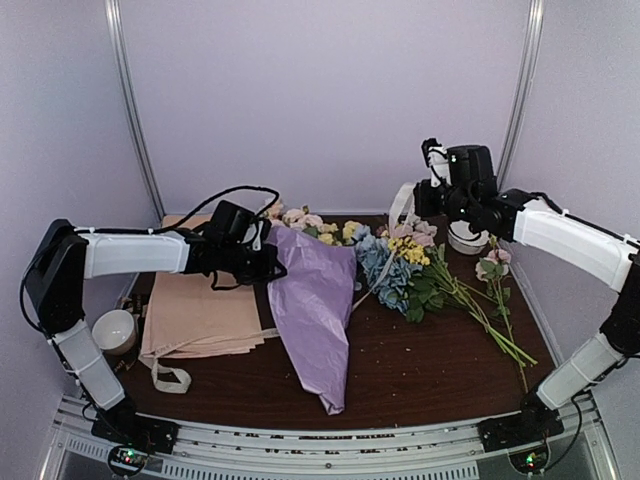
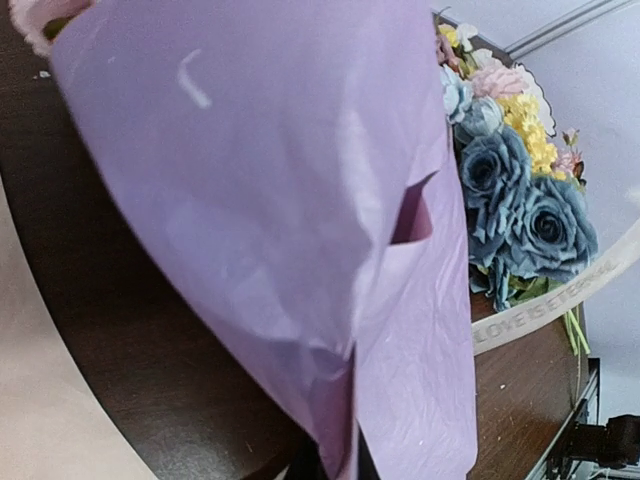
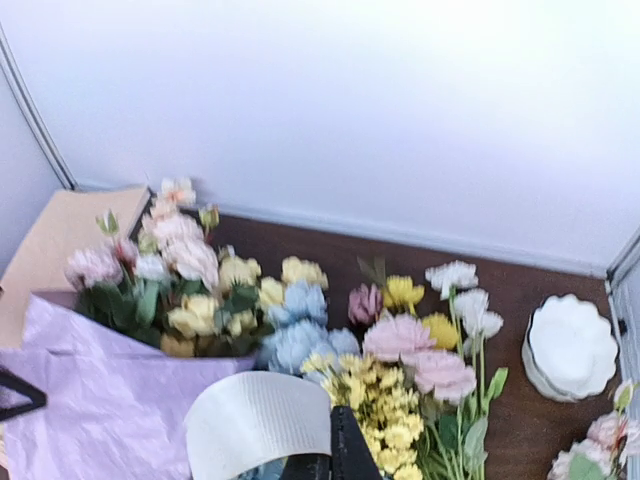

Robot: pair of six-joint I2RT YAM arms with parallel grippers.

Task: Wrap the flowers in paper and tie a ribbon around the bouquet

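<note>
The bouquet (image 1: 318, 310) is a lilac-purple paper cone lying on the dark table, narrow end toward the front. Pink and yellow flowers (image 1: 300, 219) with green leaves show at its wide far end. My left gripper (image 1: 266, 263) is shut on the paper (image 2: 280, 200) at the cone's upper left edge; the jaws (image 2: 345, 465) pinch a fold at the bottom of the left wrist view. My right gripper (image 1: 420, 197) hangs above the back right, shut on the cream ribbon (image 3: 258, 422), which loops beside its finger. The lettered ribbon (image 2: 560, 295) trails down across the table past the bouquet.
A loose bunch with blue hydrangeas (image 1: 392, 268) and yellow blooms lies right of the cone, long stems (image 1: 495, 325) fanning toward the front right. Tan-peach paper sheets (image 1: 195, 310) lie on the left beside a white cup (image 1: 113, 330). A white dish (image 3: 570, 345) stands at the back right.
</note>
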